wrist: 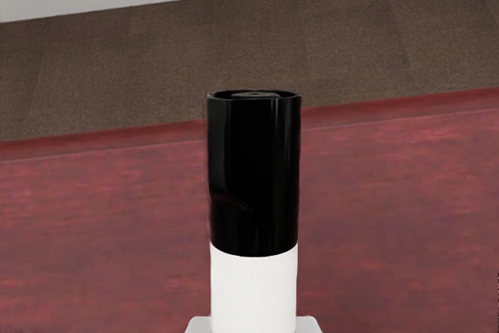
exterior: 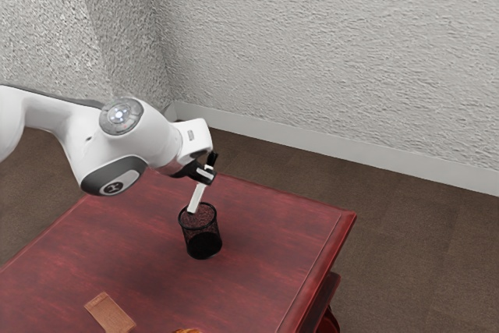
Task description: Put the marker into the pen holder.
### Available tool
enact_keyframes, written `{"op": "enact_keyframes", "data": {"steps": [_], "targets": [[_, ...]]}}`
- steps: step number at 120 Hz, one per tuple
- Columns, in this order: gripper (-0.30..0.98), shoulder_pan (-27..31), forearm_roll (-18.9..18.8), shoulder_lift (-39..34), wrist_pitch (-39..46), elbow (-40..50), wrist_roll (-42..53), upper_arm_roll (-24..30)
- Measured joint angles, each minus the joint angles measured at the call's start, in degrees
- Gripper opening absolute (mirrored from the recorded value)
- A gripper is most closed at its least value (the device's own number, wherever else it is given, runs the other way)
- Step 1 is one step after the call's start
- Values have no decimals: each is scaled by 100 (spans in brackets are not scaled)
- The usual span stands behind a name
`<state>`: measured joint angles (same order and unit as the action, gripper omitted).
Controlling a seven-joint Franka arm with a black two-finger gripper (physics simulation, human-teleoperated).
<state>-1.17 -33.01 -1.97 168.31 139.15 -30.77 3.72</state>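
Note:
My black gripper is above the back part of the table, shut on the marker. The marker has a white body and a black cap, which points up past the fingers. It hangs tilted, its lower end at the rim of the black mesh pen holder; whether that end is inside the rim I cannot tell. The holder stands upright on the red table. In the wrist view the marker rises with its black cap uppermost, its white body below.
On the red wooden table, a flat brown block lies toward the exterior view's lower left. Part of an orange-brown object shows at that view's lower edge. A textured wall stands beyond the table and the brown floor.

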Motion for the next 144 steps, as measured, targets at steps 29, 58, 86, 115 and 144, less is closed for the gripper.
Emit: {"op": "enact_keyframes", "data": {"steps": [29, 58, 86, 115, 144], "targets": [[49, -15, -21, -34, -8, 0, -99, -15], [62, 36, 470, -328, -852, -870, -152, -146], [67, -60, 1851, 150, -4363, -3921, 49, -39], [68, -103, 2206, 390, -6684, -5034, 591, -61], [68, 51, 2284, 393, -7390, -5045, 1009, -64]]}}
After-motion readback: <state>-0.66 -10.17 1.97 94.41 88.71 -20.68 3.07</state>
